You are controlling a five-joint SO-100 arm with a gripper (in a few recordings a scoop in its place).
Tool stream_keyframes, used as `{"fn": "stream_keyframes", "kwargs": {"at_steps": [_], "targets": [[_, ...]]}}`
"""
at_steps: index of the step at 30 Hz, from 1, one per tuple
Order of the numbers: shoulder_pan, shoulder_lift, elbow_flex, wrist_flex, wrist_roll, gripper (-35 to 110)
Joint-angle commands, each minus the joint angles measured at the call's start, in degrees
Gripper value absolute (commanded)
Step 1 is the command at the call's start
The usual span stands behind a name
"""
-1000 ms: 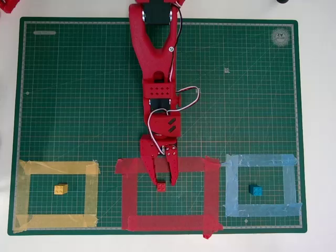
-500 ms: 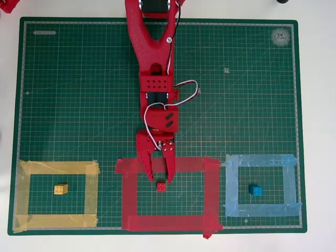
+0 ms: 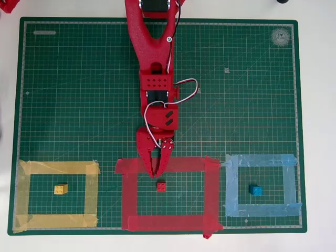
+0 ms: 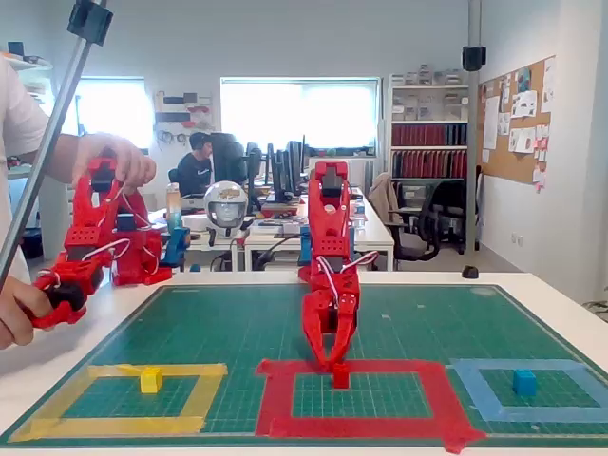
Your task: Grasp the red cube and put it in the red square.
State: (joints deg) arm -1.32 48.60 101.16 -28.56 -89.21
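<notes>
Overhead view: red cube (image 3: 161, 186) lies free just below the closed pincer (image 3: 156, 174).

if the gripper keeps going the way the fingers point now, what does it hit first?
Probably the red cube. In the overhead view the gripper, fingers shut, points down the picture over the red square's top strip, cube just beyond. Height above the mat is unclear, so it may touch tape first.

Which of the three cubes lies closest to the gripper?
The red cube, lying inside the red square just below the shut gripper in the overhead view. The yellow cube and blue cube sit far off to either side.
</notes>
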Motion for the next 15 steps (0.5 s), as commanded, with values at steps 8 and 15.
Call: {"fn": "stream_keyframes", "kwargs": {"at_steps": [8, 15], "targets": [[-1.93, 1.93, -2.64, -1.49, -2.81, -1], [-2.46, -0.97, -5.80, -1.58, -3.08, -1]]}}
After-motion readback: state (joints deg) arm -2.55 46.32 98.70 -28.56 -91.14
